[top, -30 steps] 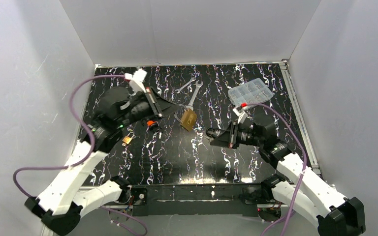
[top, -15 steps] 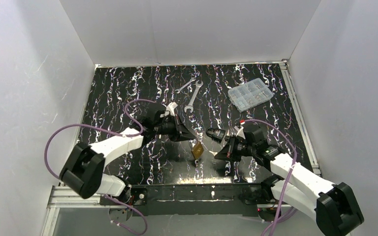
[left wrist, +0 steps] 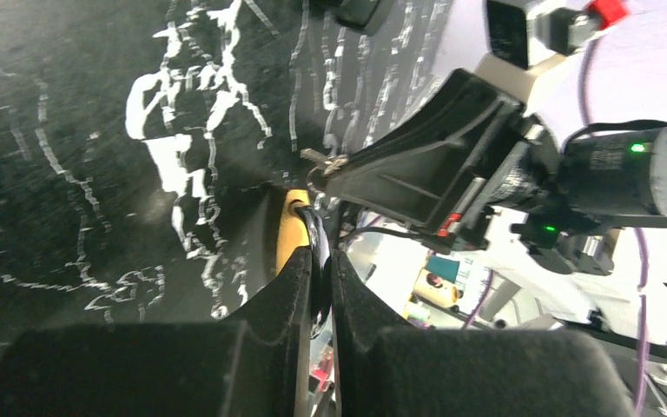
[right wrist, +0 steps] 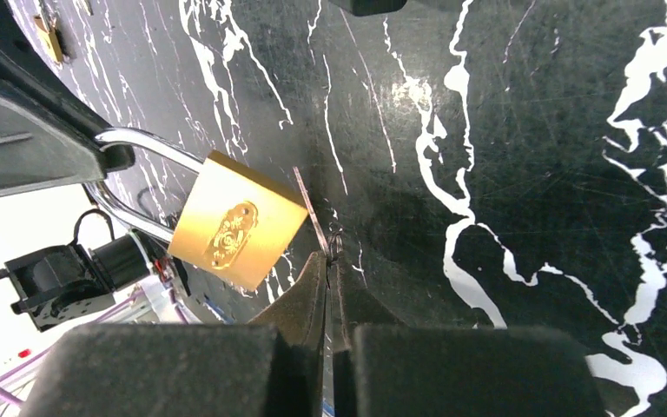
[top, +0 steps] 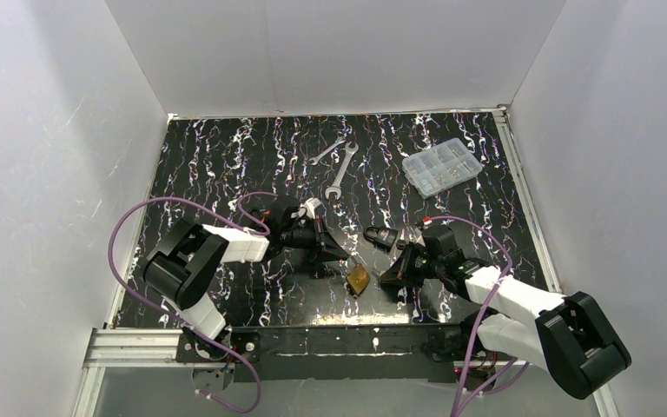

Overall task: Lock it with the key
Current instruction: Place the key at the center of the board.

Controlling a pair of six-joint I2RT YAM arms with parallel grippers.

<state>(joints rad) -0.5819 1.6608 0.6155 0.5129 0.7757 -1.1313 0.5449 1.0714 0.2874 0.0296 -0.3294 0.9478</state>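
A brass padlock (top: 358, 278) hangs by its steel shackle from my left gripper (top: 340, 254), low over the near middle of the black marbled table. In the left wrist view the left gripper (left wrist: 320, 256) is shut on the shackle, with the brass body (left wrist: 290, 228) just beyond. My right gripper (top: 383, 280) is right of the padlock. In the right wrist view it (right wrist: 330, 258) is shut on a thin silver key (right wrist: 310, 207), whose blade lies beside the padlock (right wrist: 239, 221), touching or nearly touching its edge. The shackle (right wrist: 143, 143) runs into the left fingers (right wrist: 26, 122).
Two wrenches (top: 340, 169) lie at the back middle, with a clear compartment box (top: 441, 167) at the back right. A small black object (top: 380, 236) lies just behind the right gripper. A second small brass padlock (right wrist: 49, 36) lies farther left. White walls enclose the table.
Both arms have dropped low and moved toward the near edge. The padlock has travelled with the left gripper from mid-table to the near middle, and the right gripper has closed in beside it.
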